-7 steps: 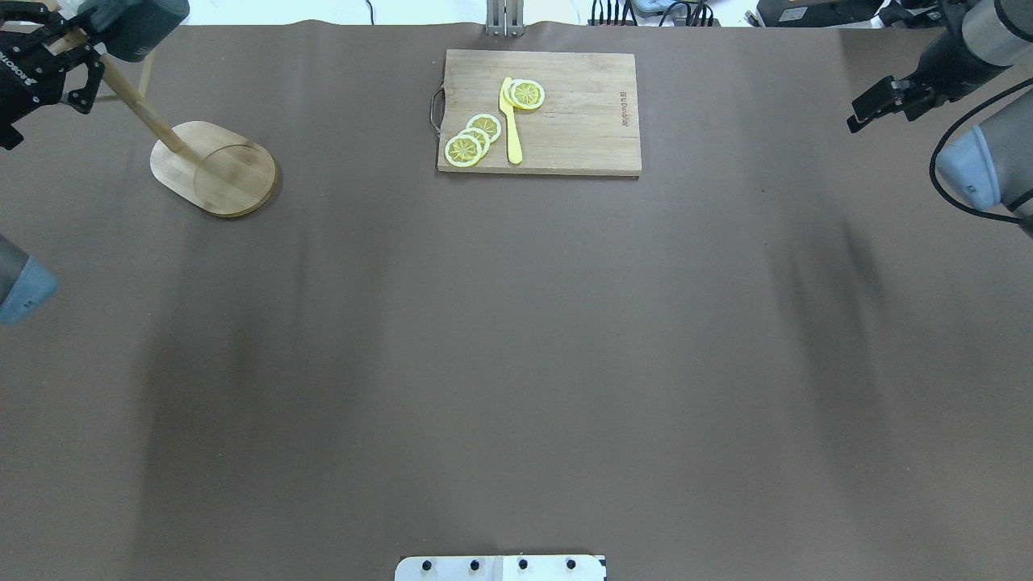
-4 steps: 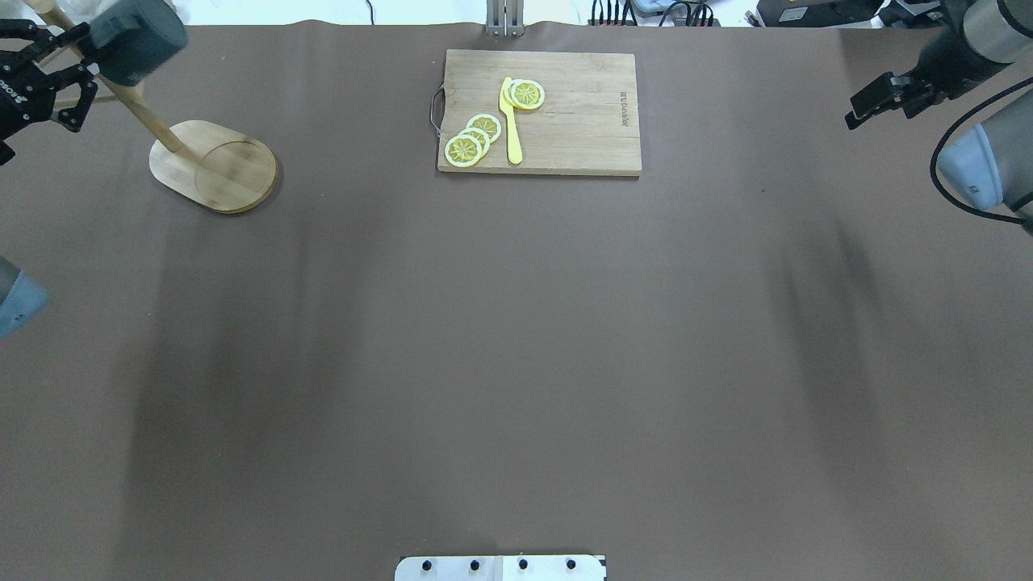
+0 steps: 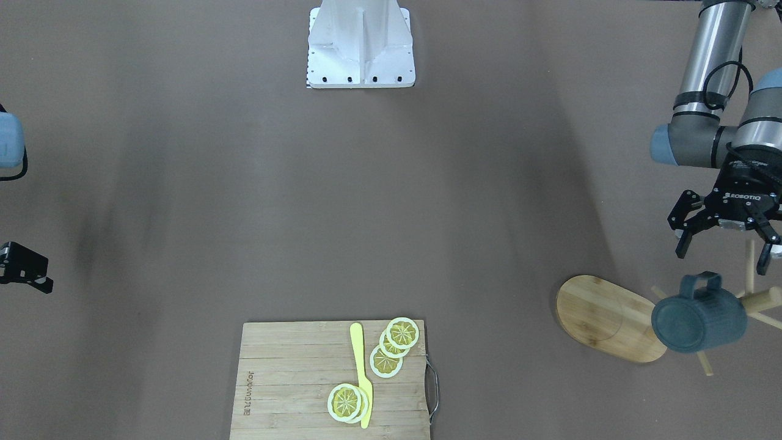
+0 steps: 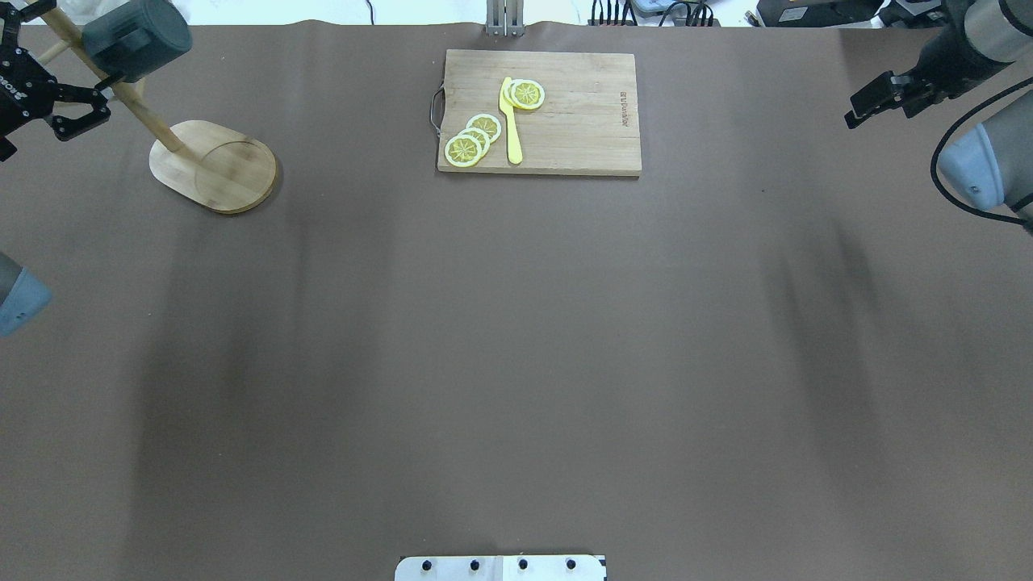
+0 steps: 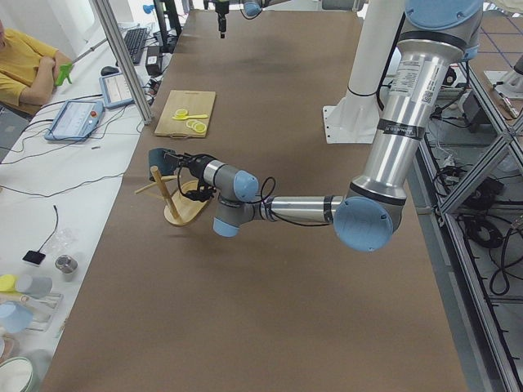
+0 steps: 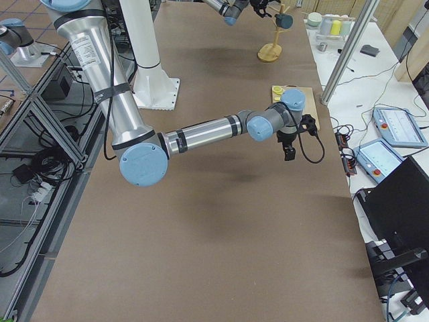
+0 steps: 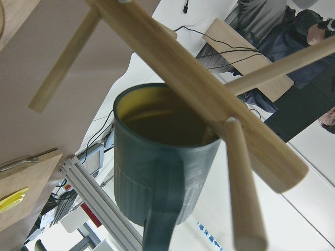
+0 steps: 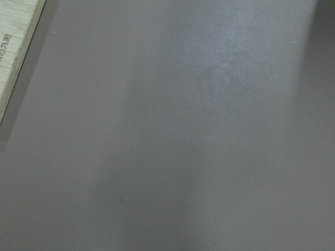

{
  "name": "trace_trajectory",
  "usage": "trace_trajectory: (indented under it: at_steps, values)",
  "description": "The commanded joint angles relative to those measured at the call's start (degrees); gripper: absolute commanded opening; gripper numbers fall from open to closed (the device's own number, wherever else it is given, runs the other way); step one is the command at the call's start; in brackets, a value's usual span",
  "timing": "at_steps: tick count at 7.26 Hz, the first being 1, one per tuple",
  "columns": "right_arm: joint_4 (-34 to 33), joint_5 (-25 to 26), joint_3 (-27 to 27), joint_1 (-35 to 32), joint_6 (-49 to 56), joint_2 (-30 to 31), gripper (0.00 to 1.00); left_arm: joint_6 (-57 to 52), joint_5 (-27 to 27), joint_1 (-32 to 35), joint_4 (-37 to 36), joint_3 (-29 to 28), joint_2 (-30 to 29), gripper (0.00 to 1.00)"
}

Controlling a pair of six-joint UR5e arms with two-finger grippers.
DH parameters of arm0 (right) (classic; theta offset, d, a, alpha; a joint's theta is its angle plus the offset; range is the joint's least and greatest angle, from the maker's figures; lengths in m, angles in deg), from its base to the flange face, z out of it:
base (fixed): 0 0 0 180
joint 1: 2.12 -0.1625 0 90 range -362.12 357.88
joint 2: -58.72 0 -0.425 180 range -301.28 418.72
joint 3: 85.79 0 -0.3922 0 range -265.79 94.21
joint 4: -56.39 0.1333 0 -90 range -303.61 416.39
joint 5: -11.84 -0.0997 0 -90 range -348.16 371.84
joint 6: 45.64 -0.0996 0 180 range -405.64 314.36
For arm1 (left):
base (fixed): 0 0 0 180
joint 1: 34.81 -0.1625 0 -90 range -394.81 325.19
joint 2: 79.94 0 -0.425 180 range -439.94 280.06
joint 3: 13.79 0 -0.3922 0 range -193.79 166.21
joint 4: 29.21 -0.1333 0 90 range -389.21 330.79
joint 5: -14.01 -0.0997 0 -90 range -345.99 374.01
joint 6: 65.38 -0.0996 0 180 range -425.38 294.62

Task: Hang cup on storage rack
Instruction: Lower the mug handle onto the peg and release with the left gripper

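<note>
The dark slate-blue cup (image 3: pixel 699 321) with a yellow inside hangs with its mouth over a peg of the bamboo storage rack (image 3: pixel 605 318). In the overhead view the cup (image 4: pixel 135 39) sits high on the rack (image 4: pixel 214 165) at the table's far left. The left wrist view shows the cup (image 7: pixel 157 172) under the rack's pole (image 7: pixel 209 99). My left gripper (image 3: pixel 722 256) is open and empty, a little apart from the cup on the robot's side. It also shows in the overhead view (image 4: pixel 60 64). My right gripper (image 4: pixel 867 101) hovers at the far right and is open and empty.
A rectangular cutting board (image 4: pixel 581 113) with lemon slices (image 4: pixel 472 137) and a yellow knife (image 4: pixel 511 121) lies at the far middle of the table. Its corner shows in the right wrist view (image 8: pixel 13 47). The white robot base (image 3: pixel 360 46) stands at the near edge.
My left gripper has drawn back from the cup and the rack's pole. The cup stays hanging on the peg. The right arm has barely moved.
</note>
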Motion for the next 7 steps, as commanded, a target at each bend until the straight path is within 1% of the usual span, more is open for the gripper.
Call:
trace_trajectory:
  at_steps: [1, 2, 3, 4, 5, 6, 7]
  values:
    - [0.08, 0.09, -0.04, -0.51, 0.09, 0.45, 0.99, -13.85, 0.3, -0.09, -0.07, 3.48, 2.01, 0.98]
    - [0.09, 0.0, -0.04, -0.77, 0.17, 0.63, 0.99, -20.23, 2.05, -0.09, -0.16, 3.32, 2.81, 0.98]
    - [0.09, 0.0, -0.04, -0.86, 0.09, 0.81, 0.99, -26.13, 5.8, 0.0, -0.08, 3.4, 3.16, 0.98]
    - [0.09, 0.0, -0.04, -0.86, 0.09, 0.81, 0.99, -36.89, 9.41, 0.0, -0.16, 3.32, 4.3, 0.98]
    - [0.09, 0.09, -0.04, -0.86, 0.09, 0.9, 0.99, -46.91, 9.71, 0.0, -0.16, 3.32, 5.0, 0.98]
    - [0.09, 0.17, -0.04, -0.95, 0.09, 0.9, 0.99, -53.98, 9.62, 0.0, -0.6, 3.23, 5.27, 0.98]
    - [0.17, 0.44, -0.04, -1.04, 0.17, 0.9, 0.99, -61.88, 9.45, 0.0, -0.95, 2.97, 6.75, 0.98]
